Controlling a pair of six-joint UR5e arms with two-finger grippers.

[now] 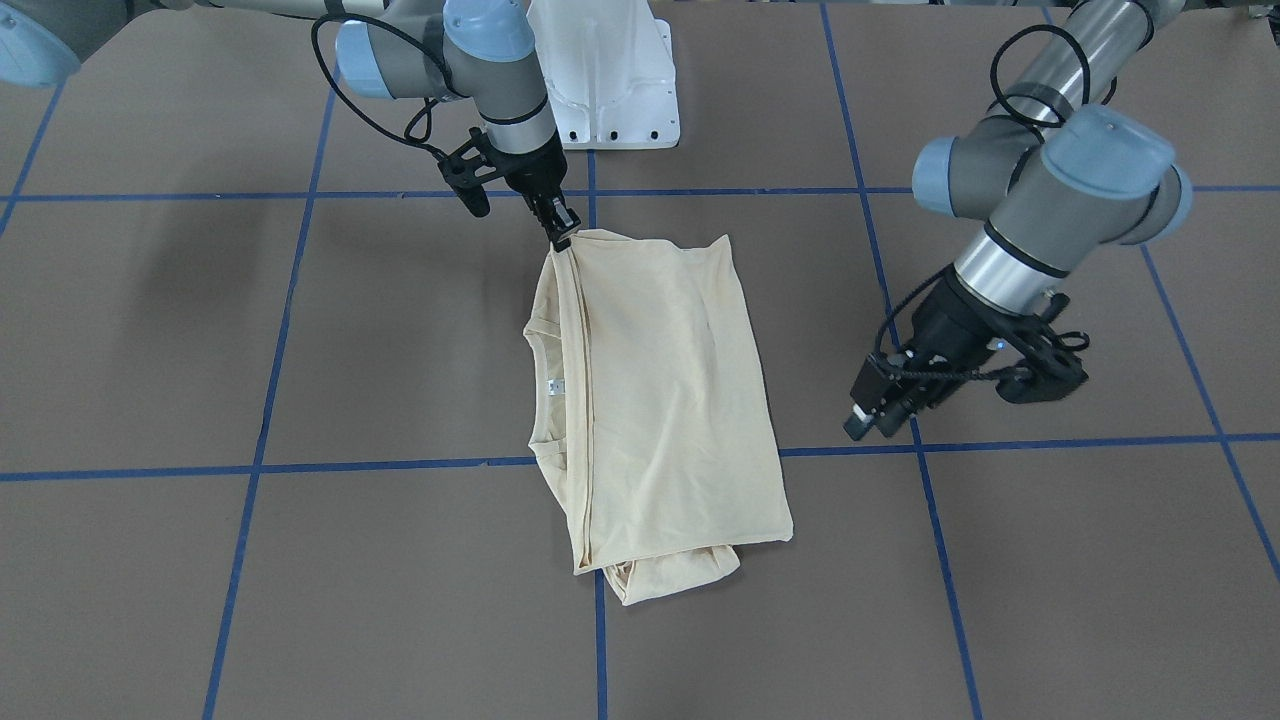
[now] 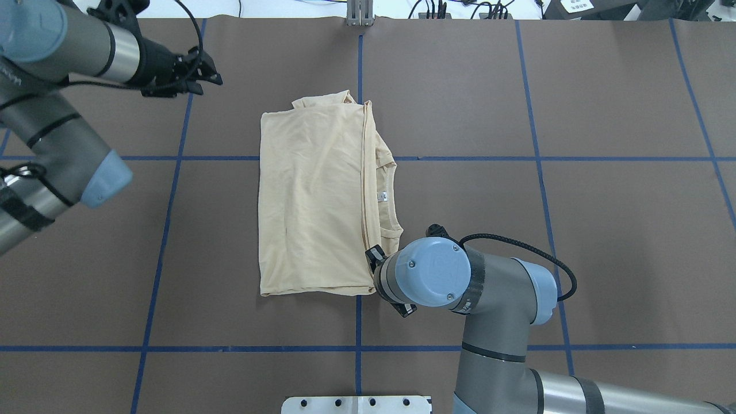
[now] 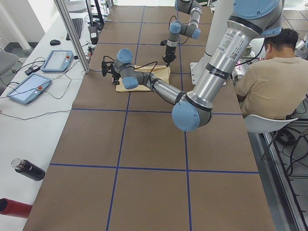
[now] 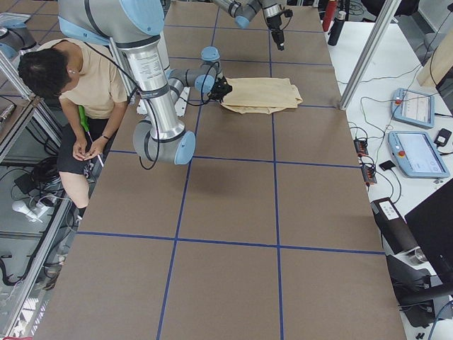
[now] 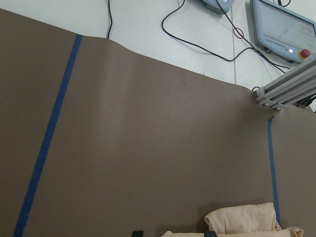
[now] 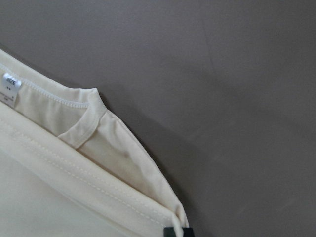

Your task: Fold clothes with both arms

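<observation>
The cream-yellow T-shirt [image 1: 660,400] lies folded into a long rectangle at the table's middle, with the print hidden and the white neck label [image 1: 556,386] showing. It also shows in the overhead view [image 2: 310,195]. My right gripper [image 1: 562,238] is shut on the shirt's corner nearest the robot base; the right wrist view shows that pinched corner [image 6: 168,212]. My left gripper [image 2: 204,69] is open and empty, held above bare table well off the shirt's side. In the left wrist view its fingertips [image 5: 137,233] stand apart at the bottom edge, with a shirt end [image 5: 242,219] just beyond.
The white pedestal base [image 1: 610,70] stands at the robot's side of the table. Blue tape lines [image 2: 172,157] grid the brown table. A seated person [image 3: 269,77] is beside the table. Teach pendants [image 3: 57,60] and a metal post [image 3: 72,33] are on the operators' side.
</observation>
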